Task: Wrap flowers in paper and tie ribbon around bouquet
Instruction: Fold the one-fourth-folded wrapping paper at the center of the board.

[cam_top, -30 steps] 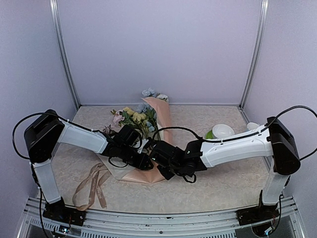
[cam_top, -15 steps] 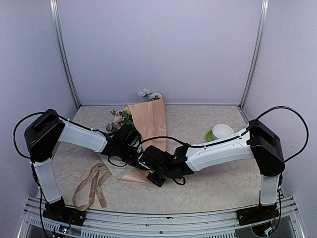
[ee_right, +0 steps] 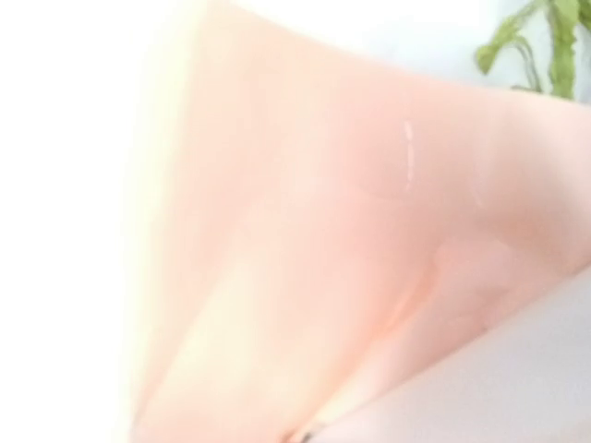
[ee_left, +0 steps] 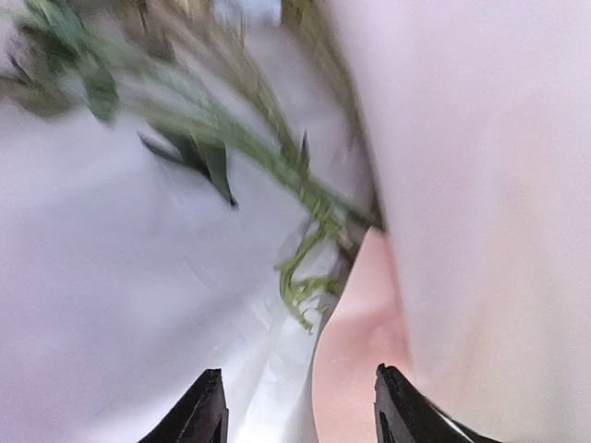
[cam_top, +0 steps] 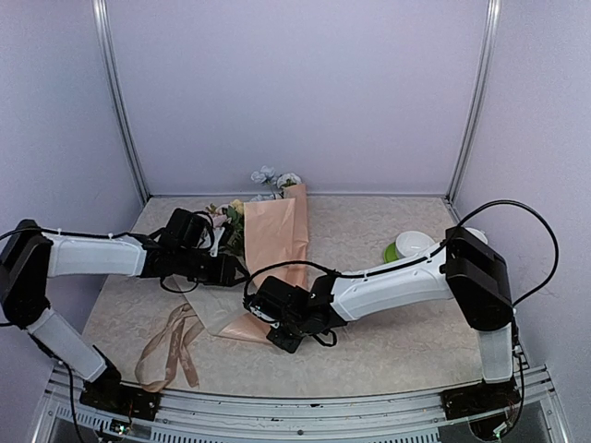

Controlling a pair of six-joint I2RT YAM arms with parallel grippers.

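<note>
The peach-pink paper (cam_top: 280,231) lies folded over the flowers (cam_top: 227,218), whose blue and white blooms poke out at its far end and yellow and pink ones at its left. My right gripper (cam_top: 262,304) is shut on the paper's near part; the paper (ee_right: 305,231) fills the right wrist view and hides the fingers. My left gripper (cam_top: 228,269) stands open just left of the fold, holding nothing. In the left wrist view the left gripper (ee_left: 298,371) faces green stems (ee_left: 305,277) and the paper edge (ee_left: 365,351). The beige ribbon (cam_top: 170,347) lies loose at the near left.
A white bowl (cam_top: 416,244) on a green plate sits at the right, behind the right arm. The back wall and corner posts close in the speckled table (cam_top: 388,341). The right forearm stretches across the table's middle.
The right gripper moved left, drawing the paper over the flowers. The left gripper opened, let go and drew back to the left as that arm swung out.
</note>
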